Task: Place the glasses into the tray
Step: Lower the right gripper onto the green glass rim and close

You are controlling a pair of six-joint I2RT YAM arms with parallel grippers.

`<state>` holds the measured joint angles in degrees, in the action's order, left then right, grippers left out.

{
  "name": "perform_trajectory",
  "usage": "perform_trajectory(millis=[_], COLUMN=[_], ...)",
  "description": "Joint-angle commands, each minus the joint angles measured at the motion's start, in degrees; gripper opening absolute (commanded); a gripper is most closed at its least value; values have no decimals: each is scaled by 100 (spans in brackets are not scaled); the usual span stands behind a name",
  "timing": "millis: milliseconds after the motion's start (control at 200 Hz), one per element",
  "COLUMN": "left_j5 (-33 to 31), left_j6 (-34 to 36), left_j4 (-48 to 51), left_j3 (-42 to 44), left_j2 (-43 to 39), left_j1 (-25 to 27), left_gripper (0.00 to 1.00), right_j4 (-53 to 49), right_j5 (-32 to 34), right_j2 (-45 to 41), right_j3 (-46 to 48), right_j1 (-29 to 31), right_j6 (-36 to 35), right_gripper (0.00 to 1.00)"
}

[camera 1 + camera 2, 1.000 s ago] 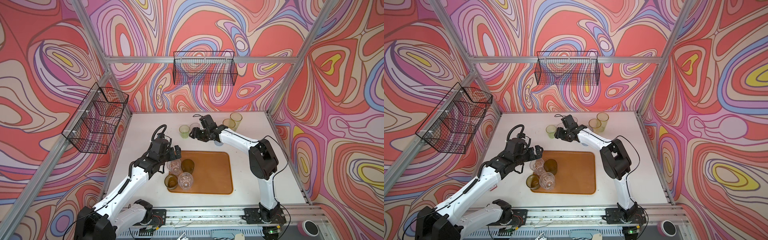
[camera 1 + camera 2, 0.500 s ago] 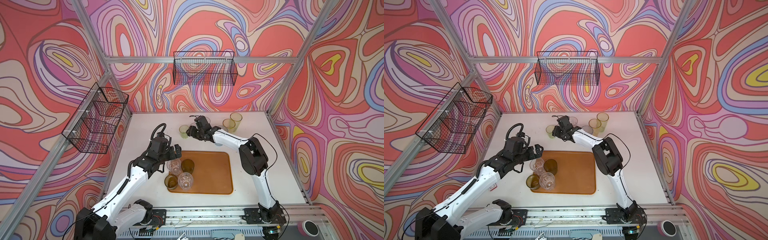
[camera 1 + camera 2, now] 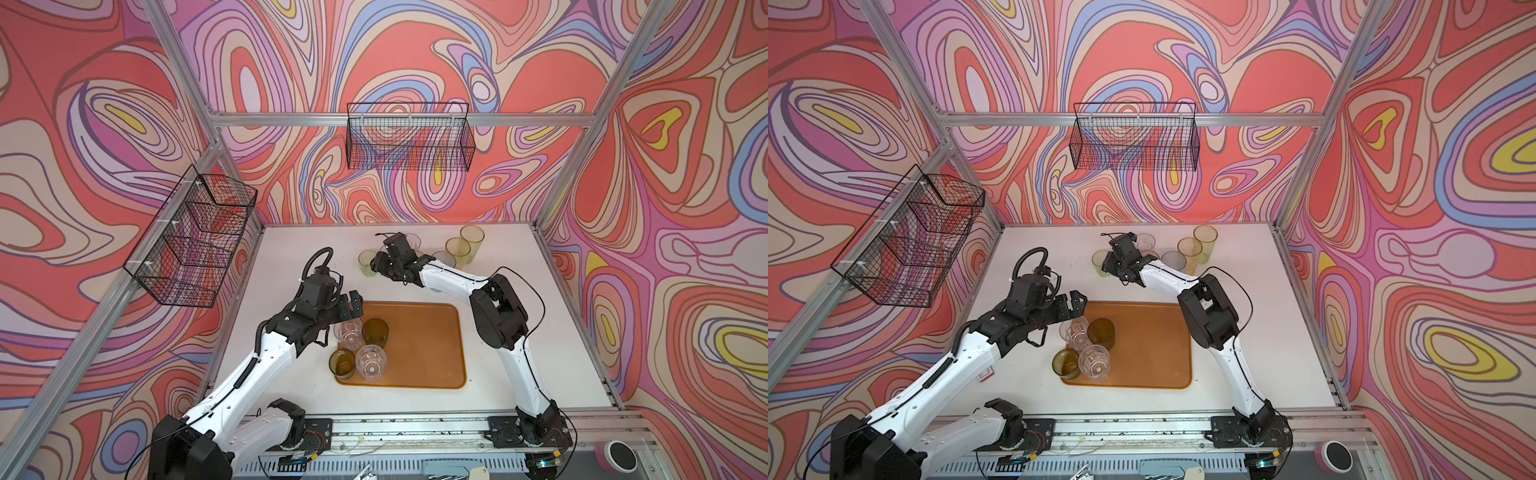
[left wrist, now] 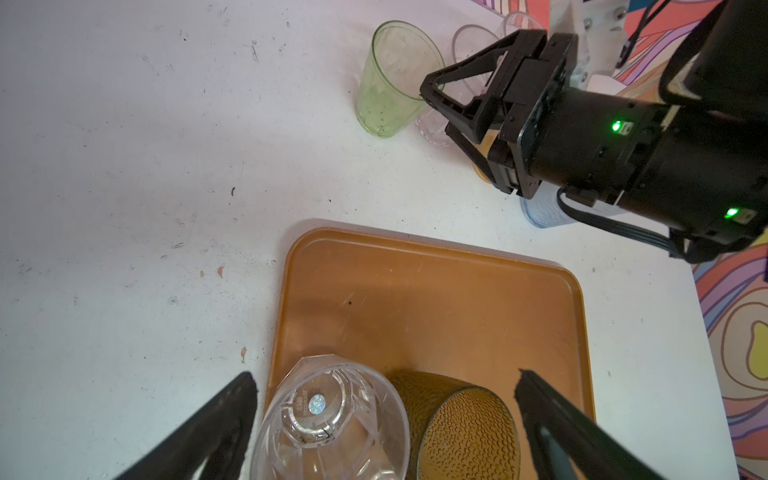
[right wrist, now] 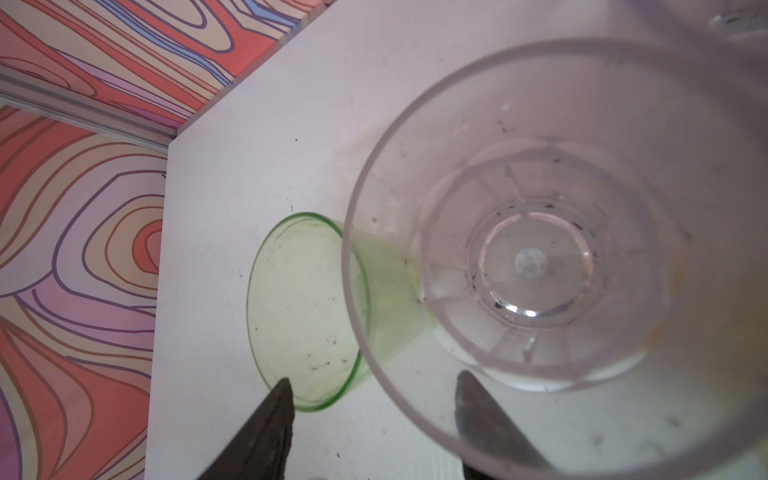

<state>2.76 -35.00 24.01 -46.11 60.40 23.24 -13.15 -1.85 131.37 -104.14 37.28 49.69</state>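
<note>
Your right gripper (image 5: 372,377) has swung across, jaws apart at the rim of the green glass; closing could topple the neighbouring clear glass.

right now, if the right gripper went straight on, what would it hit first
Probably the green glass: its rim is right at the jaws. The clear glass stands just beside.
</note>
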Motion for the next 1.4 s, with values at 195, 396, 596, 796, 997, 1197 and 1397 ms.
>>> perform_trajectory(millis=[195,396,596,796,997,1197,1397], left_j5=[58,8,-45,-48,-4,-11,-22], left_j6=[-82,-63,-62,-51,-119,-125,-125], left_j4=[60,59,21,18,-52,-37,-45], left_j3=[-127,-111,-83,-85,14,41,23], left_j2=[64,55,57,52,68,9,31], left_j1=[-24,-25,-28,-26,-23,-23,-25], left_gripper=[100,100,100,100,100,100,100], right_j4=[120,29,4,-118,-144,-142,-229], right_j5=[316,302,317,316,225,228,299], right_j2=[209,301,293,292,317,312,261], right_j3=[-156,-265,-266,-330,-333,-307,-256], right_j1=[43,56,69,87,104,139,175], right_j6=[233,229,234,111,119,150,140], right_gripper=[62,60,59,59,55,51,48])
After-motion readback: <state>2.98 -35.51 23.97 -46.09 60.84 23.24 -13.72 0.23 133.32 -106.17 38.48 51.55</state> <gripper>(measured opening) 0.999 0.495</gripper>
